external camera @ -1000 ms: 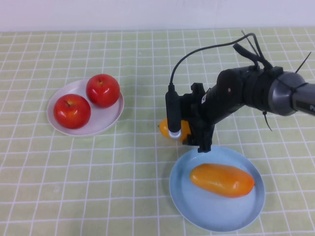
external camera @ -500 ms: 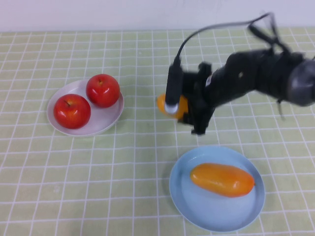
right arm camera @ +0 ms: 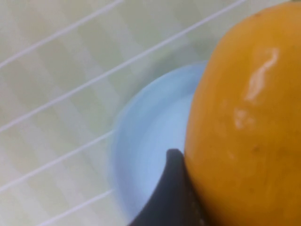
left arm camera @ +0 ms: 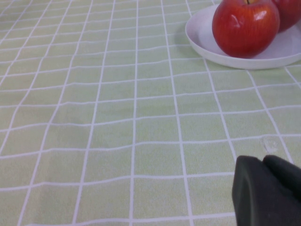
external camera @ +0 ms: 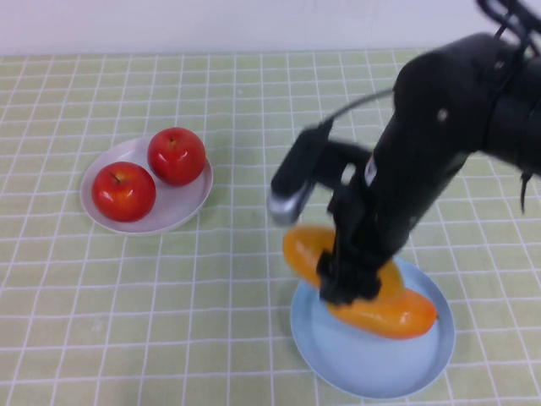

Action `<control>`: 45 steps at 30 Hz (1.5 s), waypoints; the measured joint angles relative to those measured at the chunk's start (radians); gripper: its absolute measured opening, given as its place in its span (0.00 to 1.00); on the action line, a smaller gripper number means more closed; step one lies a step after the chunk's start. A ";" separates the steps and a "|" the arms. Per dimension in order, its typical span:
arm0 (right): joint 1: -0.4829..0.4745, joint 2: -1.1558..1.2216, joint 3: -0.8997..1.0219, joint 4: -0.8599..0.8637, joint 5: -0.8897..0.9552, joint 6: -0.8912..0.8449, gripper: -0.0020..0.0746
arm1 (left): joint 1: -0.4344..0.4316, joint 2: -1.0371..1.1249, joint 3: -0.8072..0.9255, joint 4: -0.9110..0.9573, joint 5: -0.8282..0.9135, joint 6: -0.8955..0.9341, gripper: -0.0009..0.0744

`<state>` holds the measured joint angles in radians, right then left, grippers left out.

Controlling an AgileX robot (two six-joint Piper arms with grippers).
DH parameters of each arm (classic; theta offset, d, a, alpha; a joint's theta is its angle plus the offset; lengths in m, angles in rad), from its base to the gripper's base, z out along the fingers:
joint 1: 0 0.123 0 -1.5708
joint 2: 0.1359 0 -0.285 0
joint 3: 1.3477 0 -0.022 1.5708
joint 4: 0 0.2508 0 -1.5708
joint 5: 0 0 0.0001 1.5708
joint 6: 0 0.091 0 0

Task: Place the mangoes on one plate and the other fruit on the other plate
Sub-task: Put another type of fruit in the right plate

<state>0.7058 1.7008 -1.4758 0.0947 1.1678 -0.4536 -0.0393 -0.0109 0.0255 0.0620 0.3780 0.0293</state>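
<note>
The right gripper is closed around one of the mangoes, gripping it with its dark fingers pressed against the fruit's glossy orange skin. It holds this mango over the far-left rim of the light blue plate, with part of the fruit reaching out past the rim toward the white plate. In the right wrist view the held mango fills the right side of the picture, and the light blue plate lies below it.

The second mango lies on its side inside the light blue plate, just under and beside the gripper; whether the two mangoes touch cannot be told, since the arm covers the place where they meet.

Well apart from the light blue plate, to its far left, the white plate carries both red apples, side by side and nearly touching.

The left gripper shows only as a dark tip low over the green checked tablecloth, near the white plate and an apple; it is closed and empty.
</note>
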 joint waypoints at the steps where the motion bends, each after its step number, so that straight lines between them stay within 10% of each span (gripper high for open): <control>1: 0.013 0.000 0.014 0.009 0.018 0.003 0.70 | 0.000 0.000 0.000 0.000 0.000 0.000 0.01; 35: 0.078 -0.010 0.303 -0.029 -0.189 0.120 0.70 | 0.000 0.000 0.000 0.000 0.000 0.000 0.01; 45: 0.078 -0.010 0.303 -0.050 -0.189 0.178 0.83 | 0.000 0.000 0.000 0.000 0.000 0.000 0.01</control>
<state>0.7838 1.6907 -1.1729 0.0448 0.9788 -0.2757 -0.0393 -0.0109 0.0255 0.0620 0.3780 0.0293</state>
